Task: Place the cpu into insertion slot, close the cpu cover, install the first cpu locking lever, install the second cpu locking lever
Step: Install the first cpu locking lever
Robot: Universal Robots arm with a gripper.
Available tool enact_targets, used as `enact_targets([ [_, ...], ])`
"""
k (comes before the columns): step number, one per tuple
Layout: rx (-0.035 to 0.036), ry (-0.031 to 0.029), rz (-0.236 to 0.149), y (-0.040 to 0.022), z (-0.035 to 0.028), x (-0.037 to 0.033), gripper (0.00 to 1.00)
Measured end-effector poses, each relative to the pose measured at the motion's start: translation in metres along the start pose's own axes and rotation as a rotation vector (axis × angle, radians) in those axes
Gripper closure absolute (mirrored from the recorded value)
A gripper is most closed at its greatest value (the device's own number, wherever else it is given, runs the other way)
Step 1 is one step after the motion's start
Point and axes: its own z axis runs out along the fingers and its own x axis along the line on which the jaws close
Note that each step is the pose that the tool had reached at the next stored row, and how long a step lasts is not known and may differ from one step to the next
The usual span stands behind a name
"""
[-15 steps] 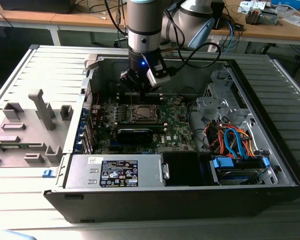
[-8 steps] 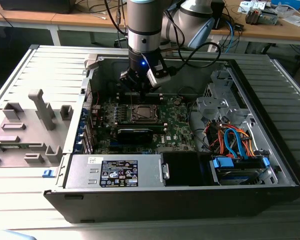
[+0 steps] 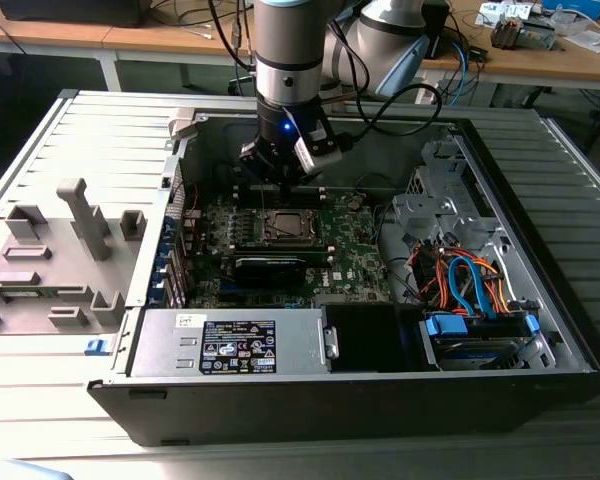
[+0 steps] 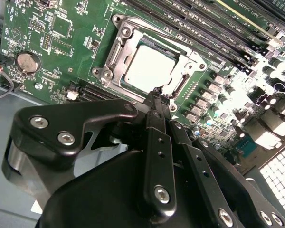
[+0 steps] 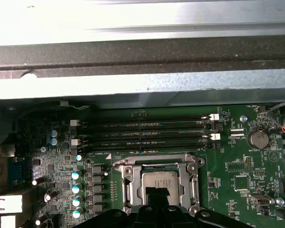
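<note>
**Claw.** In the exterior view the claw (image 3: 283,182) hangs from the arm inside the open computer case (image 3: 540,330), directly above the far edge of the processor socket. In the second wrist view its black fingers (image 4: 157,124) converge until the tips meet, so the claw is closed. The tips lie at the socket's edge. Nothing is pinched between them.

**Task items.** The cpu (image 4: 149,66) is seated flat in the insertion slot (image 4: 177,84), with its plain silver top facing up. The cpu cover (image 4: 118,51) lies down around it as a silver frame, and the chip shows through the cut-out centre. The position of the locking levers cannot be made out.

**Surroundings.**
- Four long black memory slots (image 5: 142,130) run beside the socket on the green motherboard (image 5: 237,180).
- A coin cell battery (image 5: 257,138) sits near one board corner.
- White lettering is printed across the board.
- The power supply (image 3: 230,345) carries a dark multi-line label (image 3: 238,347) and a small white sticker (image 3: 190,320). Neither is legible.
- Blue and orange cables (image 3: 475,275) lie at the exterior view's right.
- A grey fixture (image 3: 85,215) stands on the slatted desk (image 3: 40,390) at the exterior view's left.
</note>
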Motion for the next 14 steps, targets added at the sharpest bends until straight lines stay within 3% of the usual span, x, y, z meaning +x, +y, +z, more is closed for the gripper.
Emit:
enact_targets([
  [14,-0.0003,0.0003,-0.016,0.0000,0.0000,0.0000,0.89],
])
